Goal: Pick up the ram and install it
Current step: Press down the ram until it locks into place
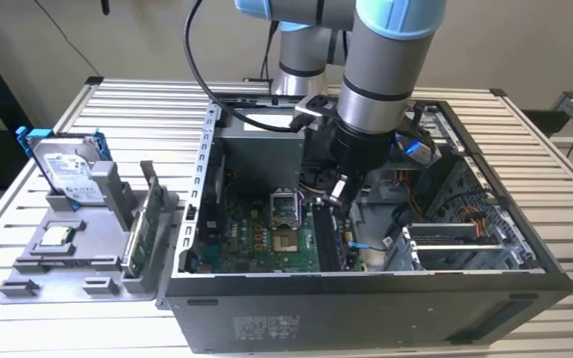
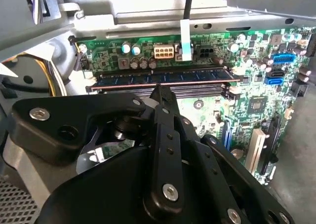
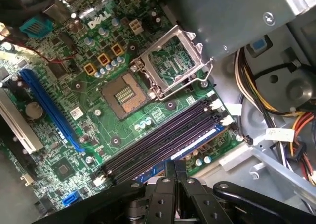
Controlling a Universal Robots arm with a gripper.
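Ram: a long, dark circuit-board stick (image 2: pixel 163 77) with a row of chips is seen standing in the outermost black slot, along the green motherboard's (image 3: pixel 98 120) edge.
Gripper: the black gripper (image 2: pixel 160 92) is held with fingers pressed together, nothing grasped, tips at the ram's upper edge (contact cannot be told).
Writing: a white printed label is borne on the dark grey open computer case's (image 1: pixel 366 306) front wall.

Exterior view: set high and back, angled down over the tabletop (image 1: pixel 525 160) into the open computer case (image 1: pixel 366 298). Both wrist views: held close inside it, and the motherboard (image 3: pixel 98 115) with its memory slots (image 3: pixel 163 140) is shared.
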